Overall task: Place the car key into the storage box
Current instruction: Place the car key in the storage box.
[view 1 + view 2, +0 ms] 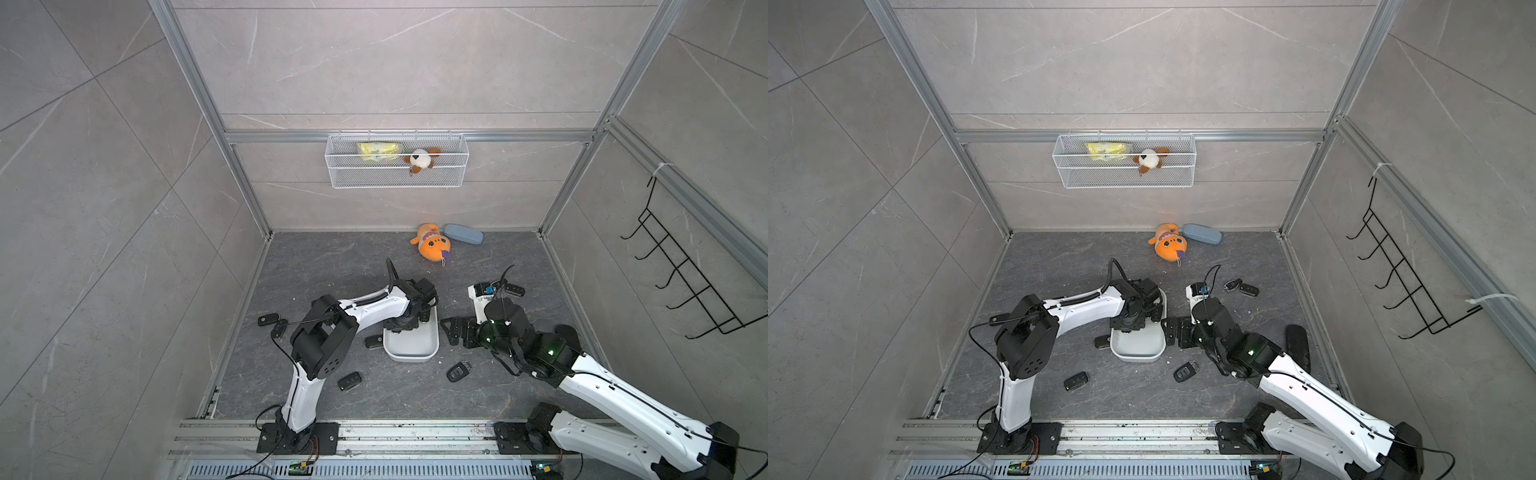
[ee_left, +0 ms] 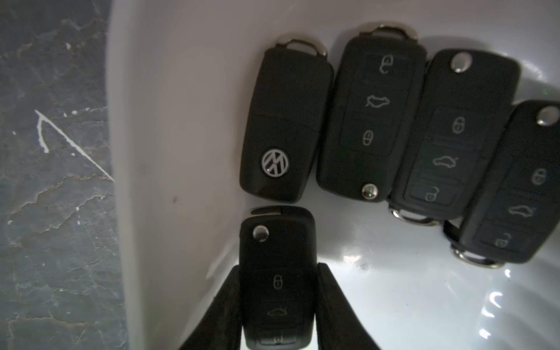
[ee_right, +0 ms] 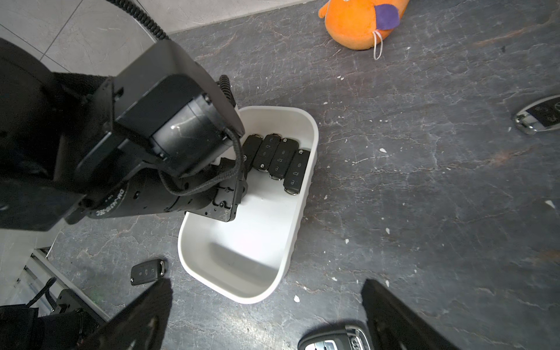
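Observation:
The storage box [image 1: 411,348] is a white low tub on the dark floor, seen too in the right wrist view [image 3: 291,242]. My left gripper [image 2: 278,268] reaches down into it and is shut on a black car key [image 2: 277,242], its fingers [image 2: 325,288] pressing both long sides. Several more black car keys [image 2: 372,112] lie side by side at the box's far end [image 3: 278,160]. My right gripper [image 3: 265,285] hangs open just right of the box [image 1: 451,332], with nothing between its fingers. A silver-trimmed key [image 3: 333,341] lies on the floor below it.
Loose keys lie on the floor around the box [image 1: 349,380] [image 1: 458,371] [image 1: 268,319] [image 1: 513,289]. An orange plush [image 1: 432,247] and a blue-grey case [image 1: 463,235] sit by the back wall. A wire basket [image 1: 397,166] hangs above, and black hooks [image 1: 681,270] line the right wall.

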`<action>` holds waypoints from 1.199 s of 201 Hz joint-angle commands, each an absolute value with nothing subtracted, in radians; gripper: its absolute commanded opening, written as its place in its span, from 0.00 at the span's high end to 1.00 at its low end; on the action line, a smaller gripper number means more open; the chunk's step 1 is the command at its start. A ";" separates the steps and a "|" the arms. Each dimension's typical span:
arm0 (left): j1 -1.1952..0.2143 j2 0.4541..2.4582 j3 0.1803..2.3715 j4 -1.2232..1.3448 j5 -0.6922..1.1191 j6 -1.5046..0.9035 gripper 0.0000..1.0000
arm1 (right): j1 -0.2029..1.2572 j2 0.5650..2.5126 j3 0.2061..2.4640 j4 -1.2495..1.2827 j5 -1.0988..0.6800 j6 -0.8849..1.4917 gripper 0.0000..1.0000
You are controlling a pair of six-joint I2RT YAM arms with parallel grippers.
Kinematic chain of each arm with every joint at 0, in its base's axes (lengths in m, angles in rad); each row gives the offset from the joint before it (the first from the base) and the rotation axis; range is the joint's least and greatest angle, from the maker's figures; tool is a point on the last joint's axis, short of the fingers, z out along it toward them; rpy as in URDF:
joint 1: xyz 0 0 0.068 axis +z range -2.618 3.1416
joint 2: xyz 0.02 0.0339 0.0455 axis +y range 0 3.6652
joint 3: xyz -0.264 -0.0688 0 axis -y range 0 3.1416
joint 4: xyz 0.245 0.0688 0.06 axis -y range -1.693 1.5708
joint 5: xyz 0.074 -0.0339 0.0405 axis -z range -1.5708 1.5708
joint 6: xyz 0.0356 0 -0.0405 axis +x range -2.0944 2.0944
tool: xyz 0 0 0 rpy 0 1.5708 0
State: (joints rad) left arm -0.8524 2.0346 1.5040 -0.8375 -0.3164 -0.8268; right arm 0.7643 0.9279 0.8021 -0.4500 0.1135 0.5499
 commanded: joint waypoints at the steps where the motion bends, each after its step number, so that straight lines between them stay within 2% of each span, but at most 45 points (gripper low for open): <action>1: -0.845 2.049 1.539 -0.883 -0.342 -0.798 0.67 | 0.762 0.931 0.793 -0.462 0.135 0.554 0.00; 73: -0.845 2.068 1.543 -0.894 -0.353 -0.795 0.57 | 0.761 0.949 0.795 -0.453 0.130 0.552 0.00; 86: -0.845 2.067 1.542 -0.898 -0.356 -0.794 0.53 | 0.761 0.950 0.797 -0.450 0.130 0.553 0.00; 138: -0.845 2.035 1.547 -0.900 -0.355 -0.797 0.52 | 0.761 0.953 0.801 -0.457 0.161 0.557 0.00; 241: -0.847 1.842 1.524 -0.847 -0.293 -0.794 0.32 | 0.735 1.002 0.872 -0.589 0.488 0.614 0.00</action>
